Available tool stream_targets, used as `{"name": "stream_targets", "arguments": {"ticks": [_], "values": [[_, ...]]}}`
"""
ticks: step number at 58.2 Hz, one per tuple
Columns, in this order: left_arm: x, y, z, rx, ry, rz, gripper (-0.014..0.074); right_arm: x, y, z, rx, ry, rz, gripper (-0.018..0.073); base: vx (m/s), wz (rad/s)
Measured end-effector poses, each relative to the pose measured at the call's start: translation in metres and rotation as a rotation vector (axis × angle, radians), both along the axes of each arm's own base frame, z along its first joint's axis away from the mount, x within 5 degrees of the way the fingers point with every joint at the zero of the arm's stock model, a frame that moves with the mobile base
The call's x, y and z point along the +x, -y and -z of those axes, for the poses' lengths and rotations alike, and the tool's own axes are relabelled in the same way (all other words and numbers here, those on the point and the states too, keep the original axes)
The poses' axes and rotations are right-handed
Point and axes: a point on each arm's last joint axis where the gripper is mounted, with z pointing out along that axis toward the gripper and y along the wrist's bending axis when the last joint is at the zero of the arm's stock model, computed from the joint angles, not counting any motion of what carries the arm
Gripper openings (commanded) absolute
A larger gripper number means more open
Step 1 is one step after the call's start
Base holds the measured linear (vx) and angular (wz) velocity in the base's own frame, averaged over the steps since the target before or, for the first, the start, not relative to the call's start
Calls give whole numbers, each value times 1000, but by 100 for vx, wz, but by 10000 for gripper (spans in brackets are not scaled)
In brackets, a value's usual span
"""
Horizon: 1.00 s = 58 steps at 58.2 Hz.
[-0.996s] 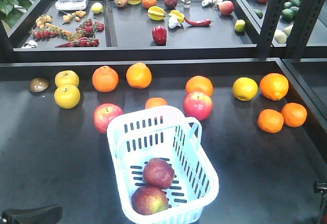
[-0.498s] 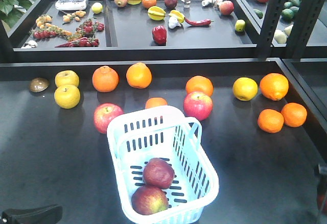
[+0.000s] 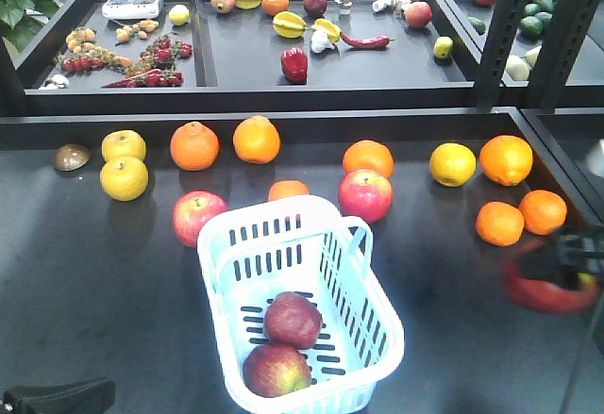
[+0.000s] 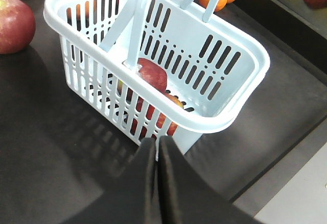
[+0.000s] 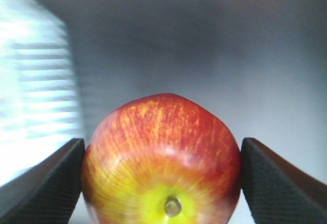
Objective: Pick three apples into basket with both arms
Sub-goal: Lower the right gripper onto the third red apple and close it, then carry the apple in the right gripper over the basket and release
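Surface: dark matte table (image 3: pixel 113 291) with raised edges; black display trays (image 3: pixel 377 60) of mixed produce lie behind it.
Basket: pale blue-white slotted basket (image 3: pixel 354 339) stands near the front centre of the table, handle upright over it.
Apples in basket: two red apples (image 3: pixel 292 320) lie on the basket floor, touching each other.
Apples on table: one apple (image 3: pixel 197 216) just beside the basket's far-left corner; another (image 3: pixel 365 194) just beyond its far-right corner.
Other fruit: oranges (image 3: pixel 506 159) and yellow fruit (image 3: pixel 124 177) spread across the far half of the table.
Right gripper (image 5: pixel 162 183): fingers (image 5: pixel 48 183) clamped on either side of a red apple with a yellow-green stem end (image 5: pixel 162 157); in the front view it is blurred, well to the right of the basket, near the table's right edge.
Left gripper (image 4: pixel 156 155): fingers pressed together, nothing between them, well off to the front-left of the basket.
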Motion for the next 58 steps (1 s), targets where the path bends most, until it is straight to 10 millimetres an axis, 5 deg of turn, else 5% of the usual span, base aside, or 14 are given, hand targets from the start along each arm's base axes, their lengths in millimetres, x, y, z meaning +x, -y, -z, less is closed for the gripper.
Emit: {"name": "stream_targets", "arguments": {"ticks": [9,18,27,34,46,58], "values": [[0,0,0,1,0,0,-6,-14,-48,-22,63,99,-160,8,0,0],[0,0,0,1,0,0,-6,-15,-89,-23,119,149,-280,15,0,0],[0,0,0,1,0,0,-6,-4,-130,-6,141,164,-339,76,0,0],[0,0,0,1,0,0,-6,4,-158,19,109,143,-394,231,0,0],[0,0,0,1,0,0,-6,15,-178,48,37,150,-453,588,0,0],[0,0,0,1,0,0,-6,21,-178,49,28,197,-410,678,0,0]]}}
